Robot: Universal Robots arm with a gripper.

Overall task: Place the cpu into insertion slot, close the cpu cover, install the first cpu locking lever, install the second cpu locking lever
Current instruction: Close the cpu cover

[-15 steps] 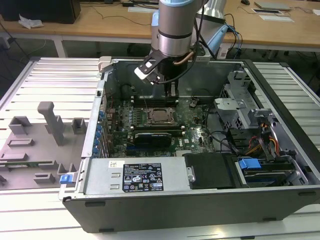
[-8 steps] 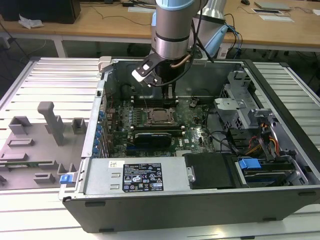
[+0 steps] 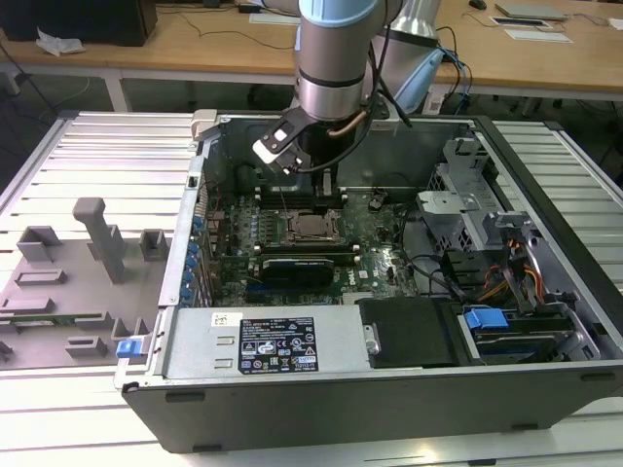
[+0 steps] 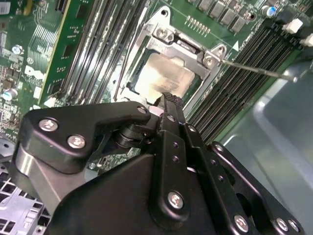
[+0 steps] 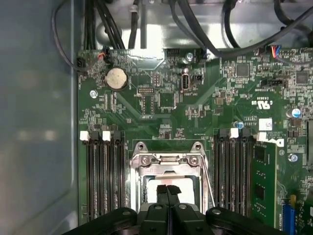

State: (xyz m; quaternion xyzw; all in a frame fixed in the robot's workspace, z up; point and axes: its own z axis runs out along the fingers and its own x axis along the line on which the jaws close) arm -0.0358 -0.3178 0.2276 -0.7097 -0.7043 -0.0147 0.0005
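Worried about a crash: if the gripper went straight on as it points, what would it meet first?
Probably the cpu, seen through the cover window just beyond the gripper; the gap between them is unclear.

cpu point(image 5: 185, 188) in insertion slot point(image 5: 135, 169), between memory slots point(image 5: 101, 176)

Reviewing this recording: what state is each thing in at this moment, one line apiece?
hand: shut, fingertips together over the cpu.
cpu: seated in the insertion slot.
cpu cover: lowered over the cpu.
locking lever: looks unlatched, sticking out over the memory slots.
computer case: side open.
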